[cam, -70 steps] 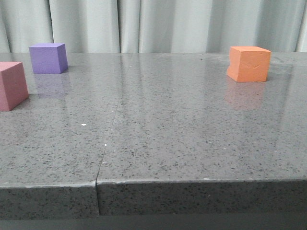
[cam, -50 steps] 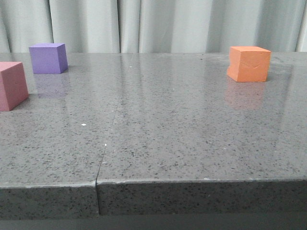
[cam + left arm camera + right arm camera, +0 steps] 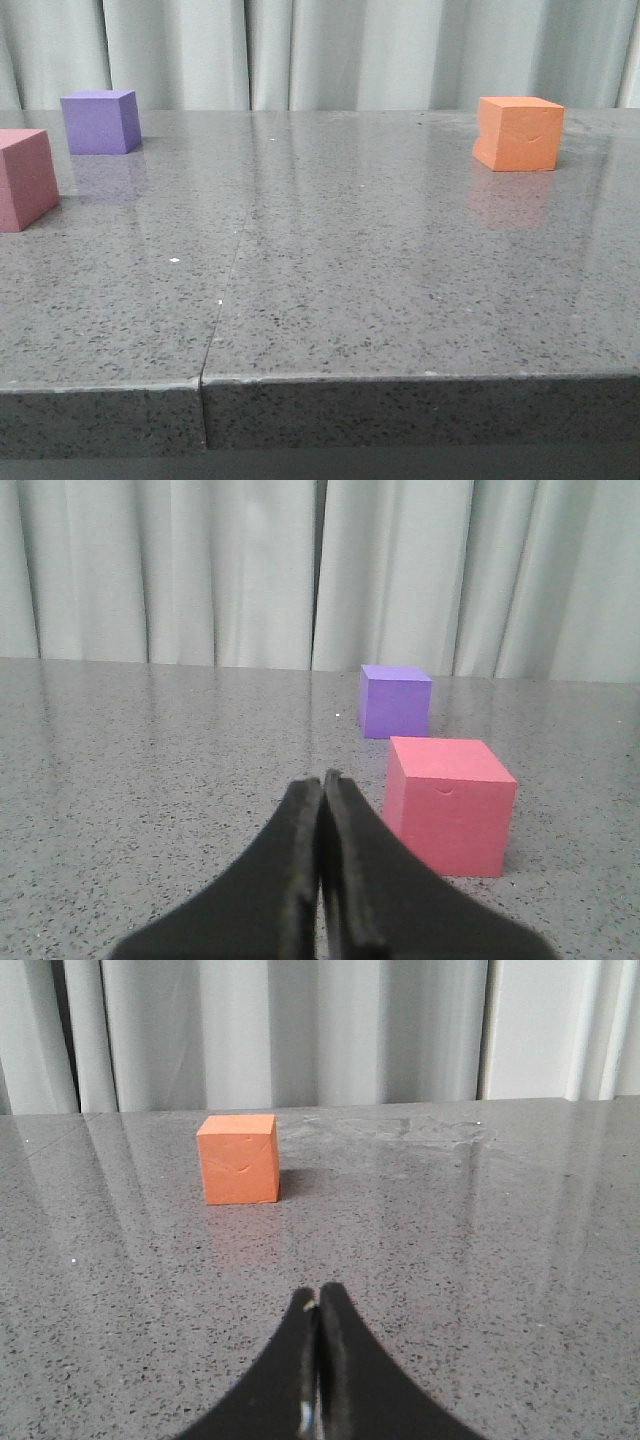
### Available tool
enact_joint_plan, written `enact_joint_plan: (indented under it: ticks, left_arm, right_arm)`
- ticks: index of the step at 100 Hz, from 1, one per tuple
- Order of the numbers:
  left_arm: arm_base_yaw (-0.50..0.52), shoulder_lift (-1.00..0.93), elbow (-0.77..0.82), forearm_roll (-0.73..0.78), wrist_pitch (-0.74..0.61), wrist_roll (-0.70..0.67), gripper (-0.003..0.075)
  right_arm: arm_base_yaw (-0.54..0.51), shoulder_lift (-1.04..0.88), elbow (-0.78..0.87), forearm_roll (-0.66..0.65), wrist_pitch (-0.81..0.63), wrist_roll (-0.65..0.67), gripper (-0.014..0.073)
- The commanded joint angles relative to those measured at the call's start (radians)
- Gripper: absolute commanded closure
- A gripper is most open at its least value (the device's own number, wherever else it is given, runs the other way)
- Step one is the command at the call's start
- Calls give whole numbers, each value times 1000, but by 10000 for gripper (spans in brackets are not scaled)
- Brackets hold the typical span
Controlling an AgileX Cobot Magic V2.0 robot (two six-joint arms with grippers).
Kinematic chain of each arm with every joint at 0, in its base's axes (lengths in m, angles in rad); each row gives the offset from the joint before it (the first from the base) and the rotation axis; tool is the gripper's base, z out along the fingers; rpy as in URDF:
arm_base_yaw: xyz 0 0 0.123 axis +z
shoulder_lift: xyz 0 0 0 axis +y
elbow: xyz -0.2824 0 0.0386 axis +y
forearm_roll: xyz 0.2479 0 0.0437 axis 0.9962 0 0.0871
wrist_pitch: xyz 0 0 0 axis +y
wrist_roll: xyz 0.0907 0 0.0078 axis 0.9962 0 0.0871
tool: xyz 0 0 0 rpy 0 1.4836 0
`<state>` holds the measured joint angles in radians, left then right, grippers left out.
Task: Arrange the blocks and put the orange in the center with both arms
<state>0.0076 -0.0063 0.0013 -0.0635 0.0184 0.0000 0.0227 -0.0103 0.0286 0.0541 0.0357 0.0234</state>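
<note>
Grey speckled table (image 3: 400, 300) before pale curtains; front view: we see the purple cube (image 3: 98, 121) and pink cube (image 3: 24, 178) far left, the orange cube (image 3: 518, 133) far right, centre bare; left wrist view: left gripper (image 3: 321, 780) closed, empty, near pink; right wrist view: right gripper (image 3: 318, 1295) closed, empty, well short of orange; approaching closed risks shoving the cube.

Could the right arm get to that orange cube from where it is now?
Probably yes: bare table lies between the right pincer and the orange cube. Its fingers are shut, so they must open first.
</note>
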Motion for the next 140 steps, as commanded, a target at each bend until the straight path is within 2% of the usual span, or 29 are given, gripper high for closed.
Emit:
enact_joint_plan:
  ticks: [1, 40, 53, 84, 140]
  left_arm:
    - [0, -28, 39, -9, -82, 0, 741]
    - [0, -28, 39, -9, -82, 0, 741]
    - [0, -28, 39, -9, -82, 0, 741]
    - [0, -28, 39, -9, -82, 0, 741]
    - [0, -28, 39, -9, -82, 0, 741]
  right_arm:
    - [-6, -24, -18, -5, -87, -5, 631]
    - [-6, -24, -19, -5, -161, -5, 631]
    - [-6, -23, -54, -5, -139, -5, 631]
    - [-6, 104, -273, -5, 99, -5, 631]
    - [-6, 606, -709, -5, 345, -5, 629]
